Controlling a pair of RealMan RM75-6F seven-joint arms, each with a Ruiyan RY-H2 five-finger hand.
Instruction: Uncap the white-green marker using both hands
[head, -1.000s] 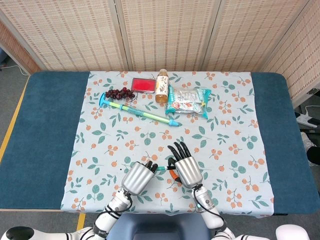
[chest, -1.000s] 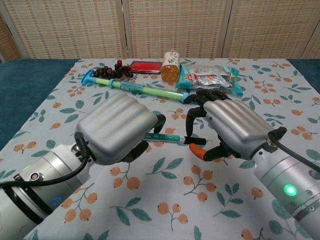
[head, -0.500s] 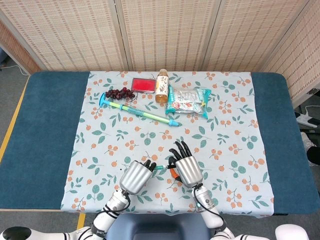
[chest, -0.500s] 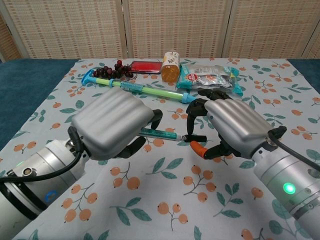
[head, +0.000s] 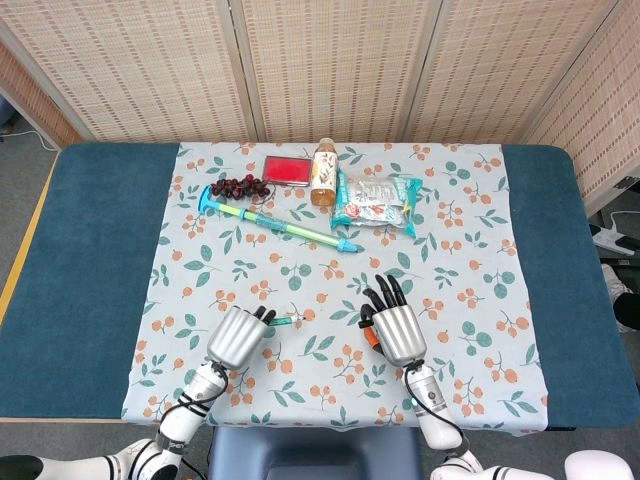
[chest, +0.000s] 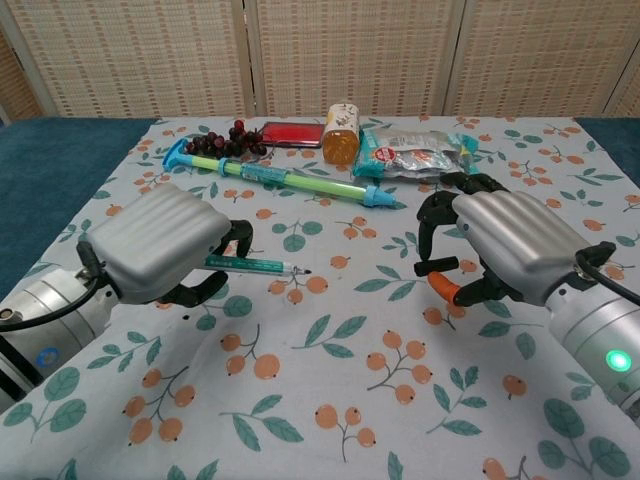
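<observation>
- Chest view: the left hand (chest: 160, 253) grips the white-green marker (chest: 250, 264), bare tip pointing right.
- The right hand (chest: 500, 250), well apart, pinches the black cap (chest: 438, 266).
- Both hover over the floral tablecloth (chest: 340, 340).

It looks like a staged test room rather than a lived-in home. Woven folding screens (head: 330, 65) close off the whole upper frame, grey floor shows at the left and right edges, and the blue-padded desk (head: 90, 250) in the middle carries a leaf-and-berry printed cloth (head: 400, 290) with unrelated household items in the upper centre.
</observation>
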